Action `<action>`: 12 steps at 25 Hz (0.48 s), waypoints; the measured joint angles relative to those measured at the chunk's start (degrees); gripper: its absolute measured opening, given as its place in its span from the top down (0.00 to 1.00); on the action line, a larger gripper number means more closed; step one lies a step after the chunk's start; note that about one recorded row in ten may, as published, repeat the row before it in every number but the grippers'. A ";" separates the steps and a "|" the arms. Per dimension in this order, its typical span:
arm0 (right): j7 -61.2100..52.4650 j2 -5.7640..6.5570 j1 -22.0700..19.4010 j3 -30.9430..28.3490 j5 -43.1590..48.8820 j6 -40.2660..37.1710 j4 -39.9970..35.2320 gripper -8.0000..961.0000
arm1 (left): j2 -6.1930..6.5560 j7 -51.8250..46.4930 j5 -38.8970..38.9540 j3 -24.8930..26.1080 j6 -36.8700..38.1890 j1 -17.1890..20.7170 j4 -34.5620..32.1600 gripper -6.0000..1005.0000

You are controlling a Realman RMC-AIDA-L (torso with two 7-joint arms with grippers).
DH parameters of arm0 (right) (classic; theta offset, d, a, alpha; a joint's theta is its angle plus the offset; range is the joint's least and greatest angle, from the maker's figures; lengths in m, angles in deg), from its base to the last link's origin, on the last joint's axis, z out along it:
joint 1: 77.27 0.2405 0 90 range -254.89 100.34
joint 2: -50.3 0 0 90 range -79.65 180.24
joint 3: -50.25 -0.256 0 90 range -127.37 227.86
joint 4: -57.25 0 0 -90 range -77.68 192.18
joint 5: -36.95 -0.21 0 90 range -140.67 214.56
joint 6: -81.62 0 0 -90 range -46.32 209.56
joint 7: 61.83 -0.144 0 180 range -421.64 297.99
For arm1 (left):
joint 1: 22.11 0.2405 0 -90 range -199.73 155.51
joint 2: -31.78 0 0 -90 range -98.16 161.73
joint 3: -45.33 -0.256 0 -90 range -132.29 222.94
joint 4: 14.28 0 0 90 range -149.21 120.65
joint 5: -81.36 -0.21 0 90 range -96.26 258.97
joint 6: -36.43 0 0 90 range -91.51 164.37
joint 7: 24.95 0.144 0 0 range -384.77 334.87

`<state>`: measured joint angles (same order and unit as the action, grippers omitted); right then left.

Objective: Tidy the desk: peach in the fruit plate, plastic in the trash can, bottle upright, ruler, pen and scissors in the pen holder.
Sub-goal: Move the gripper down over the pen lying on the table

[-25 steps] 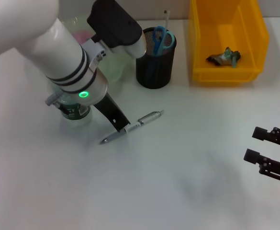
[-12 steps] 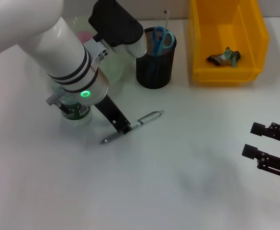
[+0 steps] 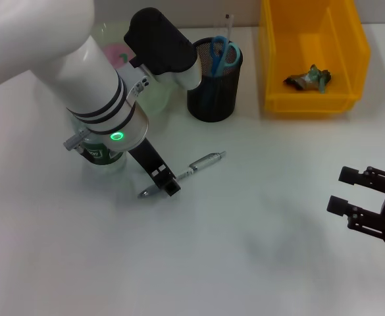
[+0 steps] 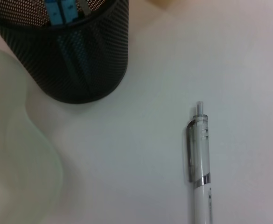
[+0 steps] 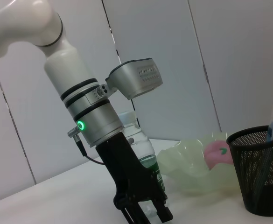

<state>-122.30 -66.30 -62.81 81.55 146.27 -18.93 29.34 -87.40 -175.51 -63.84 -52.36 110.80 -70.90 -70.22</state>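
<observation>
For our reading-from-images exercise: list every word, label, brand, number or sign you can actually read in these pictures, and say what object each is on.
None can be read.
Bottle: its green label carries print, too blurred to read.
Pen: faint marks on the barrel, too small to read.
Wrapper in the yellow bin: no legible print.
Left arm's green light: a plain lamp, not a sign.
</observation>
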 joint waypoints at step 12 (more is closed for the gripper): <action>0.04 0.07 0.43 -0.02 0.02 0.38 0.54 0.34 | 0.00 0.03 0.00 -0.69 -0.02 -0.32 0.92 0.54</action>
<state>-122.25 -66.23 -62.38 81.53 146.29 -18.55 29.88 -87.40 -175.48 -63.83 -53.05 110.78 -71.22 -69.30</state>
